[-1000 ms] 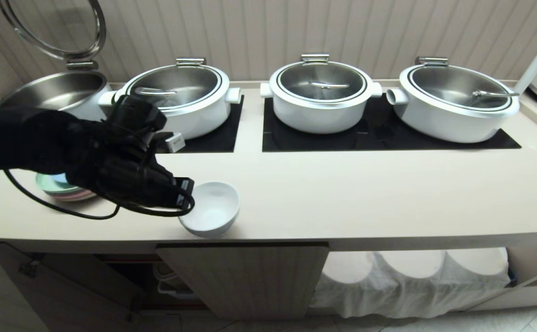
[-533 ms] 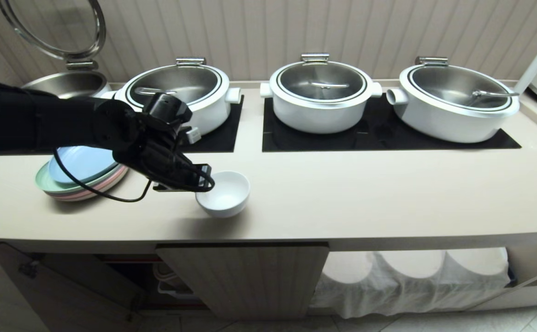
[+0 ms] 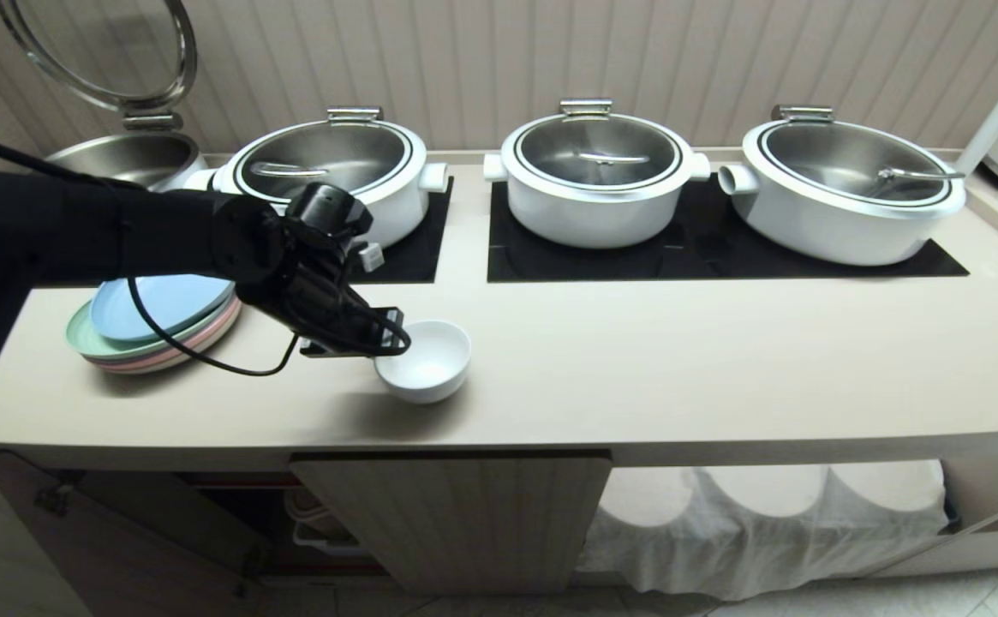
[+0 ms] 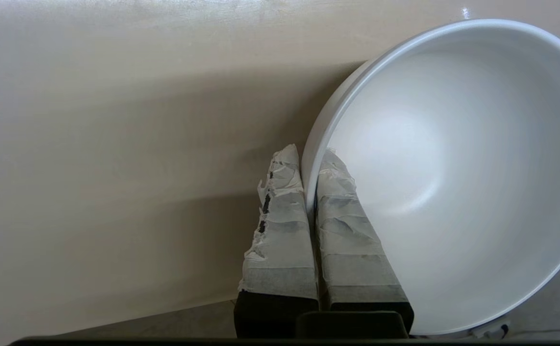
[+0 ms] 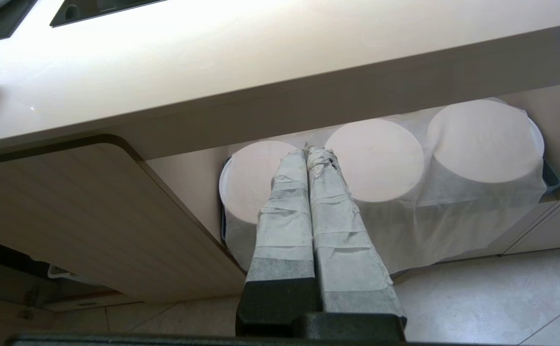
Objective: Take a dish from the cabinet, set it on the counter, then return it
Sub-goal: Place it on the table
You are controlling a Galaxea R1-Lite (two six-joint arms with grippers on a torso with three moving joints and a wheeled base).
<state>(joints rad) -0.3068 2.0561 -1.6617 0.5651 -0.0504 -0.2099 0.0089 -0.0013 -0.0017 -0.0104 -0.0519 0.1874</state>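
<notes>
The dish (image 3: 423, 360) is a small white bowl, upright near the counter's (image 3: 678, 368) front edge, left of centre. I cannot tell whether its foot touches the surface. My left gripper (image 3: 393, 341) reaches in from the left and is shut on its near-left rim. In the left wrist view one taped finger lies inside the dish (image 4: 453, 168) and one outside, with the gripper (image 4: 308, 154) pinching the wall. The cabinet's ribbed door (image 3: 456, 514) hangs below the counter, its dark inside showing to the left. My right gripper (image 5: 308, 153) is parked low in front of the cabinet, shut on nothing.
A stack of pastel plates (image 3: 156, 321) sits just left of the left gripper. Three lidded white pots (image 3: 597, 180) stand on black mats (image 3: 704, 248) at the back, and an open pot (image 3: 113, 163) at far left. Cloth-covered round stacks (image 3: 764, 514) fill the shelf under the counter's right.
The left arm has carried the dish from the counter's front edge to the right and farther back. The plate stack it covered now shows. The right arm has not moved.
</notes>
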